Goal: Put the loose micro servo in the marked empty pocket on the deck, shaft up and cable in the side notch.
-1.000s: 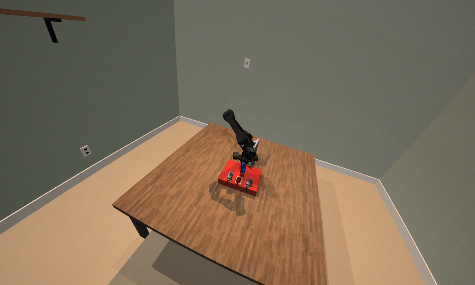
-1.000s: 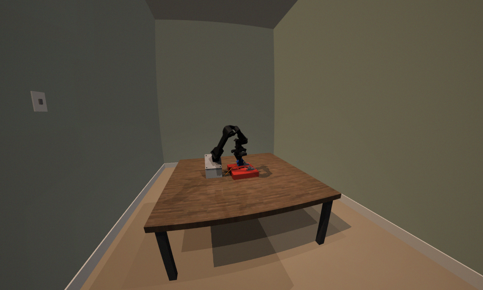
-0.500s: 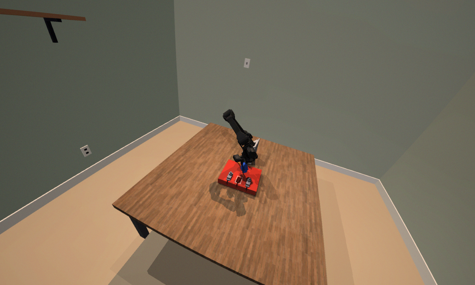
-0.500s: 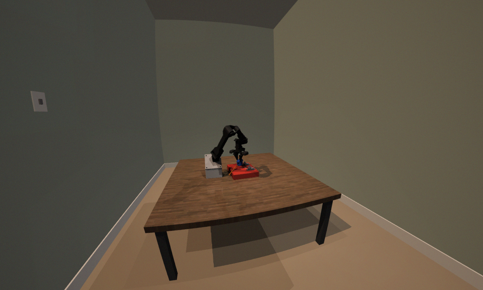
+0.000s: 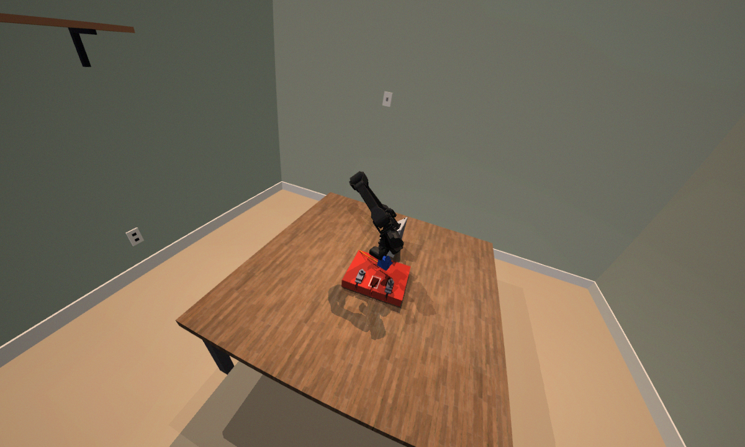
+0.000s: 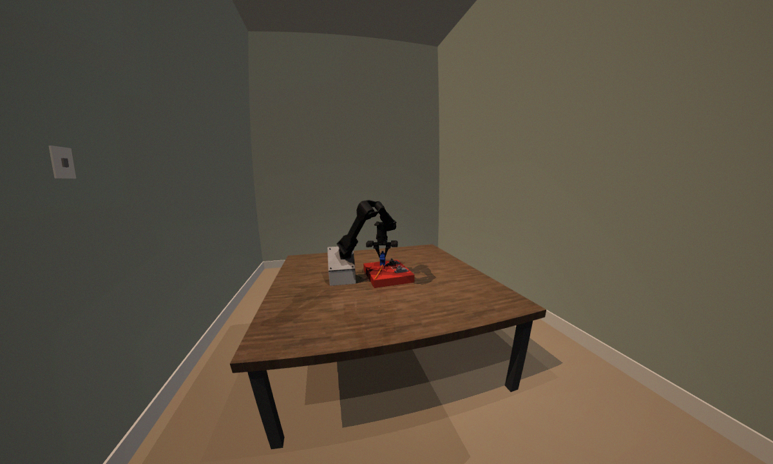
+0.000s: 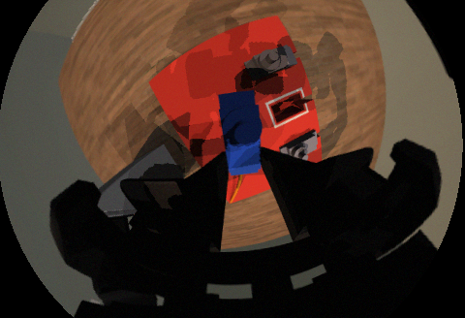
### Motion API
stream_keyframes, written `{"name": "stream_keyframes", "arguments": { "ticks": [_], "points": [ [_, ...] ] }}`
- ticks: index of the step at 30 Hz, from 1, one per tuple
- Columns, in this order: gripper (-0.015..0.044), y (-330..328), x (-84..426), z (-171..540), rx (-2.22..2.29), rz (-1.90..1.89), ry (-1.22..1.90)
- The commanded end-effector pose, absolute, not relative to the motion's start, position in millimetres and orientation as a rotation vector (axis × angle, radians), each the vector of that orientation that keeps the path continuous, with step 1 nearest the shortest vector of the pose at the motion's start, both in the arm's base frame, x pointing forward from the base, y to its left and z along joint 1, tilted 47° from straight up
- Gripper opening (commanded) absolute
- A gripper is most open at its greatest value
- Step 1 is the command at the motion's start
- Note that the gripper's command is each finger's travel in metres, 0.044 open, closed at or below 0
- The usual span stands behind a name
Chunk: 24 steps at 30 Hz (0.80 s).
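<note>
The blue micro servo (image 5: 385, 262) (image 6: 382, 259) (image 7: 243, 129) is held above the red deck (image 5: 351, 282) (image 6: 393, 281) (image 7: 208, 73). My gripper (image 6: 382, 254) (image 7: 243, 154) is shut on it, one finger at each side. The round shaft boss faces the wrist camera, so the shaft points roughly up. The orange cable (image 5: 368, 256) (image 6: 379, 272) (image 7: 236, 189) trails from the servo's end, on the side away from the pocket. The white-outlined empty pocket (image 5: 374, 282) (image 7: 289, 108) lies to the right of the servo in the wrist view, its outline turned relative to the servo. The servo's underside is hidden.
Two grey servos (image 5: 359, 276) (image 5: 388, 286) (image 7: 271, 61) (image 7: 301, 148) sit in the deck on either side of the pocket. The arm's light grey base (image 6: 341, 276) (image 7: 140, 177) stands beside the deck on the wooden table (image 5: 286, 300) (image 6: 389, 314).
</note>
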<state>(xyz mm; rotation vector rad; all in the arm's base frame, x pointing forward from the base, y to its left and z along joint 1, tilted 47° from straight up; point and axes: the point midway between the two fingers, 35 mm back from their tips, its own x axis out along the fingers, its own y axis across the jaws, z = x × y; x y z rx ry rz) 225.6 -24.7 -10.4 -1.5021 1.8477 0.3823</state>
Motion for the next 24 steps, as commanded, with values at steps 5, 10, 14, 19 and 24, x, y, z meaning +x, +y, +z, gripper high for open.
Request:
{"name": "stream_keyframes", "arguments": {
  "ticks": [5,10,14,19,24],
  "points": [
    [0.0,-24.1,226.0,-10.7,-1.676,0.653,1.85],
    [0.0,-24.1,225.9,-10.7,-1.784,0.834,1.839],
    [0.0,-24.1,225.9,-10.8,-1.867,0.983,1.82],
    [0.0,-24.2,226.0,-10.8,-1.965,1.173,1.785],
    [0.0,-24.2,226.0,-10.8,-2.058,1.37,1.736]
  ]
}}
